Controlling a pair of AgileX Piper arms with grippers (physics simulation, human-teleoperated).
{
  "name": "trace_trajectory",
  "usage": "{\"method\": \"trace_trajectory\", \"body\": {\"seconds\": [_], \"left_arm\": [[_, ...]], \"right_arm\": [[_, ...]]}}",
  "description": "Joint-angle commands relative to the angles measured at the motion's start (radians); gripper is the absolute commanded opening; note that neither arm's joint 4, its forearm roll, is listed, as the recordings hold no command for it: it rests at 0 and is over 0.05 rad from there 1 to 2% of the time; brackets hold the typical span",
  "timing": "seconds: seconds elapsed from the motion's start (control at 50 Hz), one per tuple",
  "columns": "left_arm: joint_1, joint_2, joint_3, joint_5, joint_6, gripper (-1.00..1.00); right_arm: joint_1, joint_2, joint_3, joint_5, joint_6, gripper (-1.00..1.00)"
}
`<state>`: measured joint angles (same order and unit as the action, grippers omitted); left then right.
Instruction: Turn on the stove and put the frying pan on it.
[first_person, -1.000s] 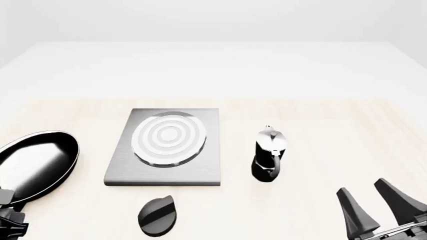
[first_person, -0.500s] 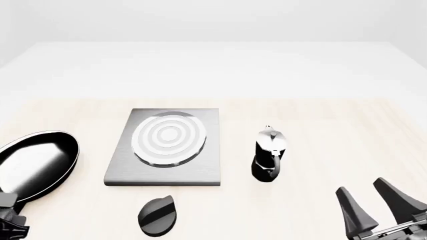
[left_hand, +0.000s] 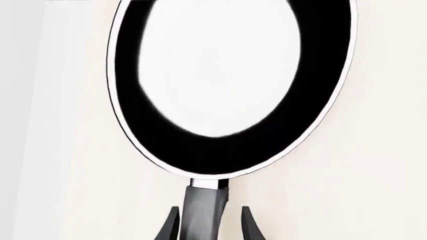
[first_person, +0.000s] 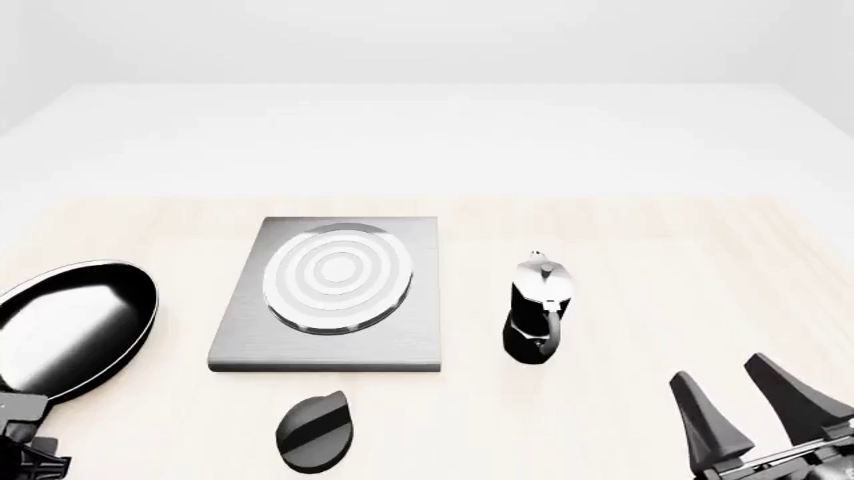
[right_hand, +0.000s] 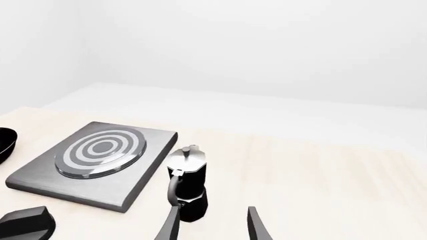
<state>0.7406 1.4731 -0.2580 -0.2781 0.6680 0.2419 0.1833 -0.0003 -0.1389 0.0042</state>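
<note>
Two fingers of the left gripper (left_hand: 208, 227) straddle the handle of the frying pan (first_person: 74, 325), jaws parted on either side of it and not visibly pinching yet. The pan lies on the table (first_person: 641, 260) at about nine o'clock from the stove (first_person: 334, 295), apart from it. The right gripper (first_person: 754, 415) hangs at roughly four o'clock from the stove, jaws wide apart and holding nothing, with the moka pot (first_person: 538, 310) at three o'clock and the knob (first_person: 316, 430) at six. To grasp well, I judge the left jaws should close squarely on the handle close to the pan, so it does not twist when lifted
</note>
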Motion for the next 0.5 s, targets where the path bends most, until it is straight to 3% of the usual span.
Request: {"method": "trace_trajectory", "body": {"seconds": [0.02, 0.12, 0.14, 0.38, 0.5], "left_arm": [[0.011, 0.134, -0.019, -0.105, 0.092, 1.0], [-0.011, 0.083, 0.006, -0.1, 0.082, 1.0], [-0.013, 0.077, 0.008, -0.096, 0.078, -1.0], [-0.045, -0.057, 0.026, -0.018, 0.063, -1.0], [-0.077, -0.186, 0.016, 0.096, 0.024, -1.0]], "right_arm": [[0.0, 0.008, 0.0, -0.006, 0.0, 1.0], [0.001, 0.007, 0.0, -0.006, 0.001, 1.0], [0.0, 0.006, 0.0, -0.006, 0.001, 1.0], [0.0, -0.004, 0.0, 0.002, 0.001, 1.0], [0.002, -0.009, 0.0, 0.006, 0.001, 1.0]]}}
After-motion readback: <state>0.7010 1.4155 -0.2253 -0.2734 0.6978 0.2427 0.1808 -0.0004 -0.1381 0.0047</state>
